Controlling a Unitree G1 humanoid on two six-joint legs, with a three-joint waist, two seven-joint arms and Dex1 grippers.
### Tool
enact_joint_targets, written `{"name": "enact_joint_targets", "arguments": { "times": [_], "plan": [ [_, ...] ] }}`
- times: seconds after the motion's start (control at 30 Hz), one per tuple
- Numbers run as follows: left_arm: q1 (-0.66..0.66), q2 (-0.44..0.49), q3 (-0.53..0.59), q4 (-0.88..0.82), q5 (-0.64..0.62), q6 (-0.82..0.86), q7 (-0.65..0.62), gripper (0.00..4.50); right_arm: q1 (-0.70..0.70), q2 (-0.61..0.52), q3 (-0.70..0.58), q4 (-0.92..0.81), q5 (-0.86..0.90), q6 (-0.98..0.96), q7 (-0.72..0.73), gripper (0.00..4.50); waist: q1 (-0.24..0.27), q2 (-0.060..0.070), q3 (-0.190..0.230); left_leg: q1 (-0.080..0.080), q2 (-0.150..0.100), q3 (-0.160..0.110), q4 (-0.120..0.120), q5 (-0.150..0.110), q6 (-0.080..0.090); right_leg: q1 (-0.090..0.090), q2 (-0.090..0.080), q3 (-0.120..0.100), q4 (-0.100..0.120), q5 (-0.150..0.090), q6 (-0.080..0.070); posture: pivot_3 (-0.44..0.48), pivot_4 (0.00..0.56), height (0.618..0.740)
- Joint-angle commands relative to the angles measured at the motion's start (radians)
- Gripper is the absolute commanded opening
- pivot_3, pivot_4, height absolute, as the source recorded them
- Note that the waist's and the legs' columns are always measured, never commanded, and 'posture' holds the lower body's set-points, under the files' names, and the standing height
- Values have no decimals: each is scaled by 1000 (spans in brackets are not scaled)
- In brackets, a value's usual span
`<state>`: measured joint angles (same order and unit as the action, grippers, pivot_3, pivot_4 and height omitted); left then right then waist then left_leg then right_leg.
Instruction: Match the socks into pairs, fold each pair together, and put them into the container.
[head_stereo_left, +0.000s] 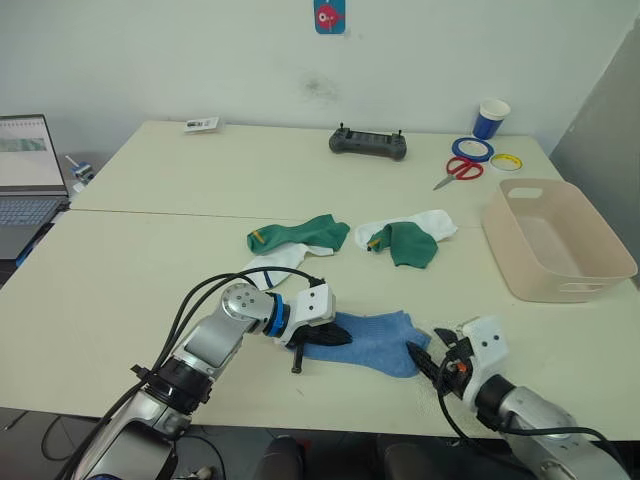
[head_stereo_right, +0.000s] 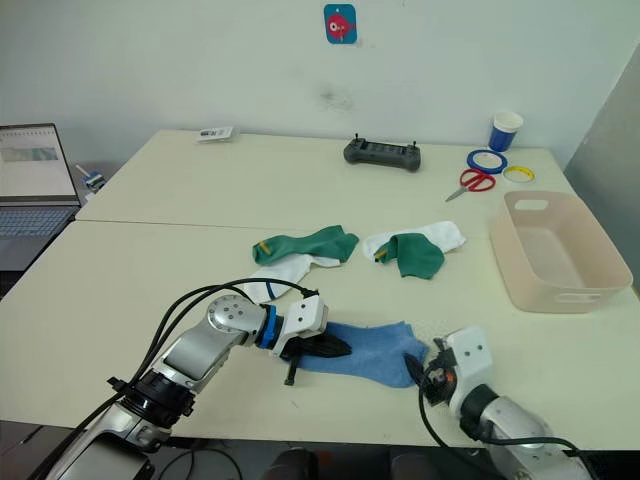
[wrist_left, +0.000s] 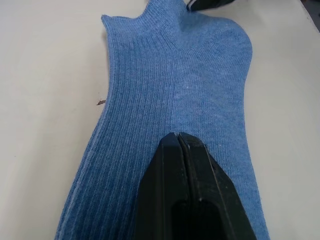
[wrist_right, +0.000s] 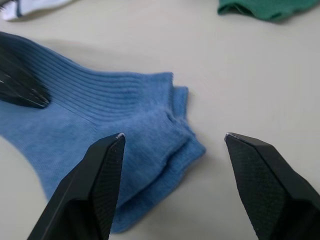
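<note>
Two light blue socks (head_stereo_left: 378, 341) lie stacked on the table's near edge; in the right wrist view both cuffs (wrist_right: 172, 107) show one on the other. My left gripper (head_stereo_left: 343, 338) is shut, its fingertips (wrist_left: 177, 142) resting on top of the blue fabric. At the stack's right end my right gripper (wrist_right: 172, 139) stands open, holding nothing. One dark green sock (head_stereo_left: 300, 234) overlaps a white sock (head_stereo_left: 277, 261). Another green sock (head_stereo_left: 410, 244) lies on a second white sock (head_stereo_left: 432, 221). The beige container (head_stereo_left: 520, 270) stands at the right.
At the table's far side are a black controller (head_stereo_left: 368, 143), red scissors (head_stereo_left: 460, 170), two tape rolls (head_stereo_left: 471, 149), a blue paper cup (head_stereo_left: 491, 118) and a small card (head_stereo_left: 202, 125). A laptop (head_stereo_left: 25, 170) sits off the left edge.
</note>
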<state>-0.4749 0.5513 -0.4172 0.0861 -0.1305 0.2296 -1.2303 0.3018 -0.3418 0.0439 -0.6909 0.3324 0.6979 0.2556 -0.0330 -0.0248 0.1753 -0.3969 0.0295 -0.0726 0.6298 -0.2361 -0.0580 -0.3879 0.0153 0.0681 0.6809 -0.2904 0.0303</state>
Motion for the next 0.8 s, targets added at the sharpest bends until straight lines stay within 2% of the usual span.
{"name": "enact_joint_targets", "arguments": {
  "times": [0.03, 0.23, 0.37, 0.63, 0.8],
  "plan": [
    [29, 12, -17, -7, 25, 6, -6, 0, -7, 13, 25, -8, -3, -5, -3, 3446, 0, 0, 0, 0, 0, 0, 0, 0, 0, 0, 0, 0, 0, 0, 0, 0, 150, 740],
    [35, 7, -5, -27, 16, 21, 4, 0, -18, -2, 55, -20, 1, -10, 26, 1464, 0, 0, 0, 0, 0, 0, 0, 0, 0, 0, 0, 0, 0, 0, 0, 0, 150, 740],
    [15, -19, 6, -64, -5, 96, 25, 0, -6, -18, 1, -27, 5, -21, 31, 101, 0, 0, 0, 0, 0, 0, 0, 0, 0, 0, 0, 0, 0, 0, 0, 0, 150, 740],
    [-30, -85, -19, -42, 32, 131, 73, 0, 36, -104, -230, -56, 123, -1, 127, 41, 3, 1, 0, -1, -1, 0, 1, 0, 0, 0, -1, -1, 0, 0, 0, 0, 150, 740],
    [-38, -120, -41, -1, 64, 122, 102, 0, 17, -153, -249, -149, 278, 78, 190, 41, 1, 1, 0, 0, 0, -1, 0, 0, 0, 0, 0, -1, 0, 0, 0, 0, 150, 740]
  ]
}}
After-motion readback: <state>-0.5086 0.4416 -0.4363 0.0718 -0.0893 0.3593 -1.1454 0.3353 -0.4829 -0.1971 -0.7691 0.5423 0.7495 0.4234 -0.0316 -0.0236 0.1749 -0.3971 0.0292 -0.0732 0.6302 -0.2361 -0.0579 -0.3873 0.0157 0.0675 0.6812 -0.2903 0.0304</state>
